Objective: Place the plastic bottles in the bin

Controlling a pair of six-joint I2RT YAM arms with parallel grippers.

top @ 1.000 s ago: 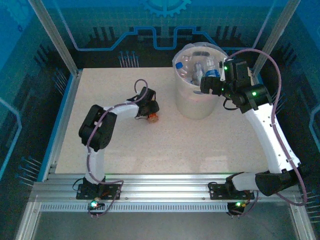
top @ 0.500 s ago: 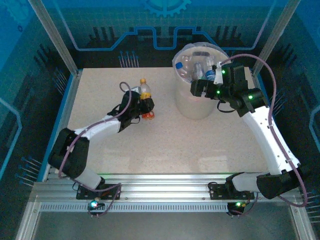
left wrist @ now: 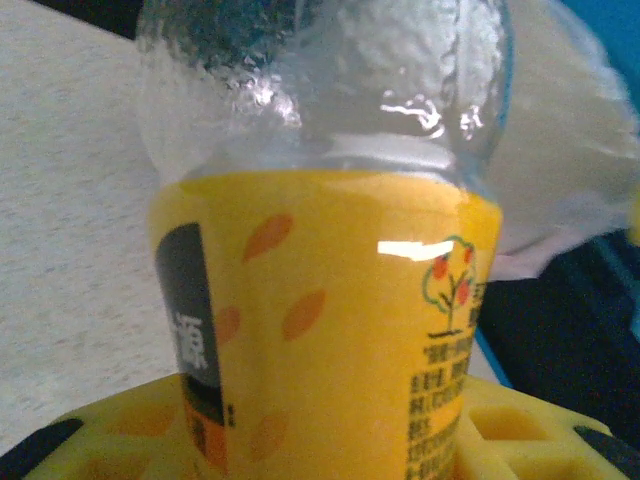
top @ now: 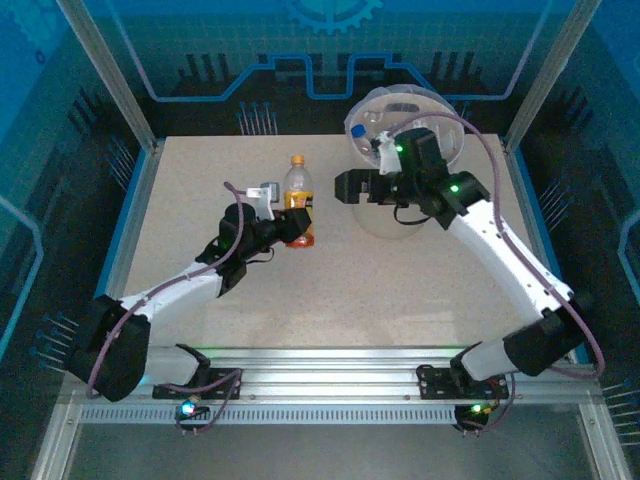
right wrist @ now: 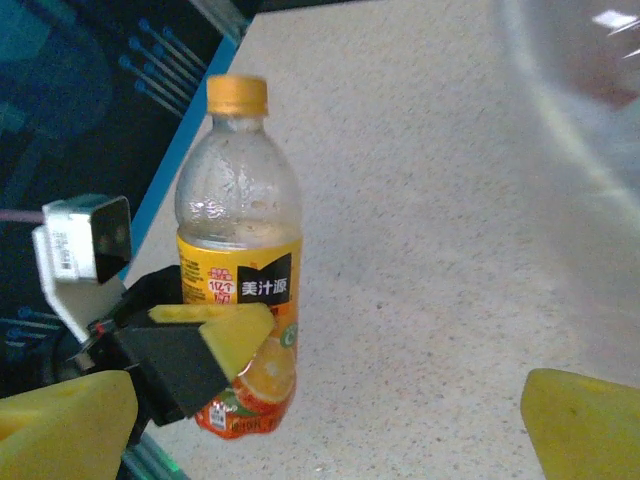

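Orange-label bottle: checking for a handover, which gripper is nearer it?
Left. The left gripper is shut on the orange-label bottle low down; the right gripper hangs open, apart, toward the bin.

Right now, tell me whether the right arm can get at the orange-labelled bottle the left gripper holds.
Probably yes. The right gripper, open, faces the bottle across the table with nothing between. The left gripper clamps the lower label, so only its upper half is free.
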